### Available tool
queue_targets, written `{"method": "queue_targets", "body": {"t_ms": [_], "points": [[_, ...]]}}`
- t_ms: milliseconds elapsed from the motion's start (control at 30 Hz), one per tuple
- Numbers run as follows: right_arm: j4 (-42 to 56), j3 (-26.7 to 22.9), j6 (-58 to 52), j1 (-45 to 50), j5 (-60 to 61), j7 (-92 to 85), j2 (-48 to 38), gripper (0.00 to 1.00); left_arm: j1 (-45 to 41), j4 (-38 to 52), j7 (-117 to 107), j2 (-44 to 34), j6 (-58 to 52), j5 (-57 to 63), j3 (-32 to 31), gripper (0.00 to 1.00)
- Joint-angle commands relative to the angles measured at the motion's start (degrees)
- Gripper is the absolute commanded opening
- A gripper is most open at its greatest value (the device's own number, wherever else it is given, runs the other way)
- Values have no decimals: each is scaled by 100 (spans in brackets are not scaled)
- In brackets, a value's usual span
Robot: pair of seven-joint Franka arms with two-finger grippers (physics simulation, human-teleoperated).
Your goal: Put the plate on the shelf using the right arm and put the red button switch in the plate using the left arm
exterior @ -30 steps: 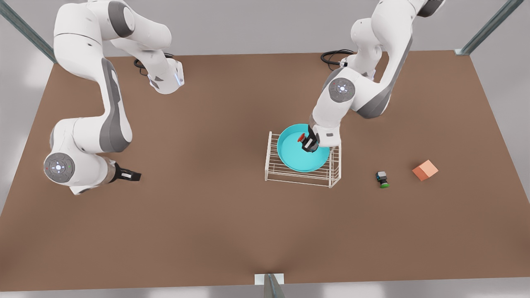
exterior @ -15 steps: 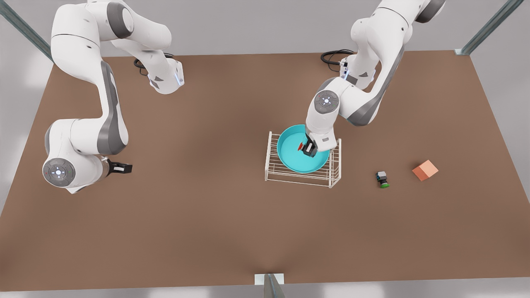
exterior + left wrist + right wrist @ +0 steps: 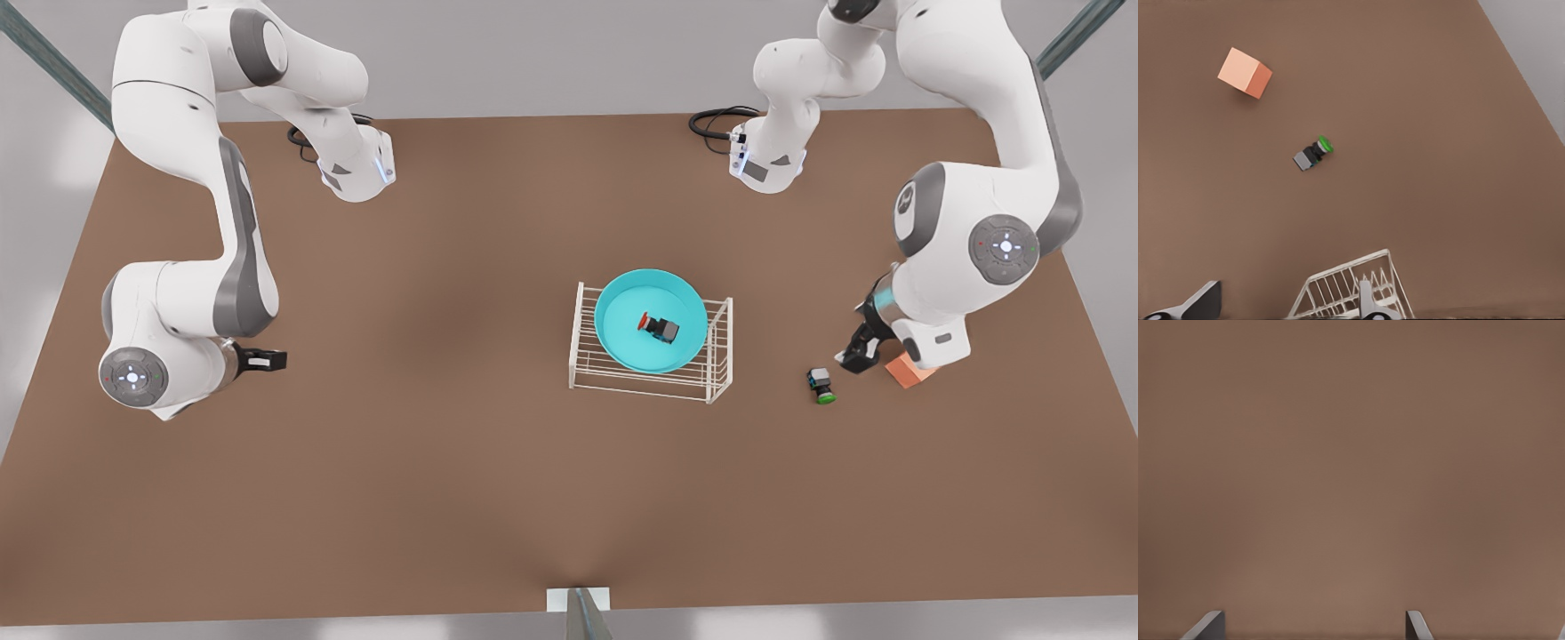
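Front view showed the tiny black-and-grey red button switch (image 3: pixel 659 326) lying in the round turquoise plate (image 3: pixel 622 342) on the white wire shelf (image 3: pixel 582 366). Left pincer (image 3: pixel 859 348) hung apart nearby, right pincer (image 3: pixel 267 359) waited apart; both placements looked finished, only retreat remaining.

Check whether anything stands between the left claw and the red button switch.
Nothing covers the red button switch from above; sideways, the plate rim and the shelf end lie between it and the open left claw.

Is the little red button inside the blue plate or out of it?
Inside. The red button switch lies alone on the plate, which sits atop the shelf.
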Motion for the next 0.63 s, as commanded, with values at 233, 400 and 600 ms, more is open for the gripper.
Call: {"method": "queue_targets", "body": {"t_ms": [233,400,600], "points": [[116,11,-11,-114,-22,-267,63,100,-176,54,6457,46,-215,-376,91,100],[187,-15,-2,-167,-13,-399,81,100,-185,54,6484,46,-206,-359,91,100],[196,-50,-73,-404,224,-390,125,100,-176,54,6475,46,-206,-350,91,100]]}}
